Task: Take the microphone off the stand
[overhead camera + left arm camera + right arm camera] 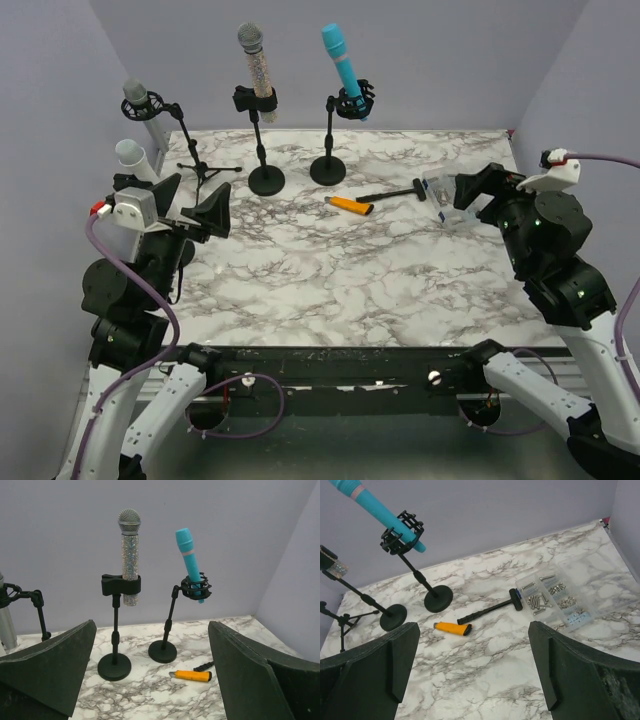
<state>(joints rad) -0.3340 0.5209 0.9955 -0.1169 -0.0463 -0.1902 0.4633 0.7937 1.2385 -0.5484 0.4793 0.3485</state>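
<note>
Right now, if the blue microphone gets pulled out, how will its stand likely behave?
The blue microphone sits tilted in a ring clip, so it probably slides out along that slant. Its stand is a thin pole on a small round base, so it may lift or tip if the clip grips.
</note>
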